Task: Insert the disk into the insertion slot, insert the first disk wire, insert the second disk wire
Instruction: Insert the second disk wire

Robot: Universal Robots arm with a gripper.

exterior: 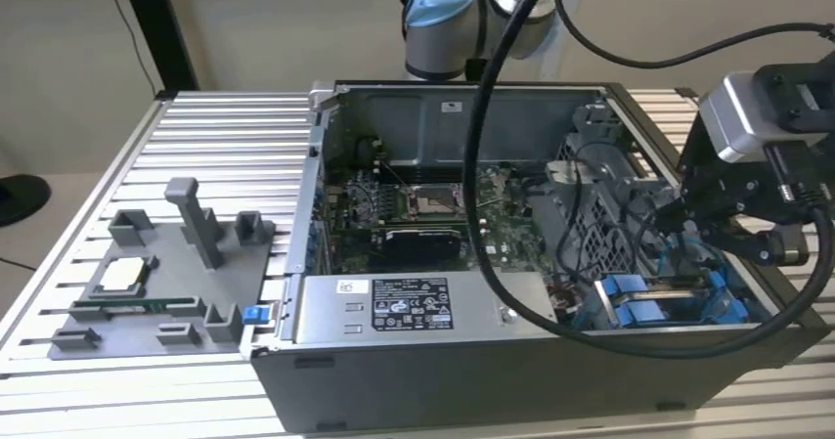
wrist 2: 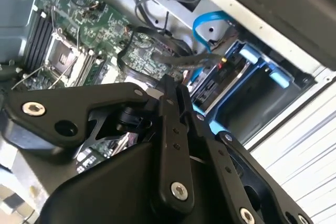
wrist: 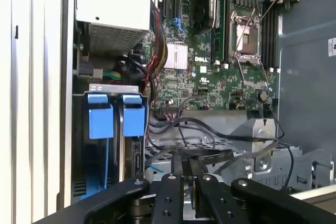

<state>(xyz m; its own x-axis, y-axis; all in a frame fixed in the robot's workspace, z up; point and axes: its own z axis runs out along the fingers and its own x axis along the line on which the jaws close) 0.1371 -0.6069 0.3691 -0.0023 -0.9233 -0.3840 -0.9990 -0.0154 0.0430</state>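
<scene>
The open computer case [exterior: 431, 361] lies on its side. My gripper [exterior: 694, 226] hangs over the case's corner at the exterior view's right, above the insertion slot [exterior: 666, 307], a grey bay with bright blue tabs [wrist: 100, 116]. A blue carrier frame [wrist 2: 252, 72] sits in that bay with the disk's dark edge [wrist: 137, 153] showing beside it. In both wrist views the fingers [wrist: 173, 187] stand close together. A flat black disk wire [wrist: 210, 157] runs between them at the gripper [wrist: 187, 170] tip [wrist 2: 169, 85]. A thin blue wire [wrist 2: 210, 22] loops by the bay.
A grey labelled power-supply box [exterior: 391, 307] fills the case's front, with the green motherboard [exterior: 405, 214] behind it. The arm's black cables [exterior: 490, 214] hang across the case. A grey fixture with loose parts [exterior: 170, 283] sits on the slatted table [exterior: 222, 136] at the exterior view's left.
</scene>
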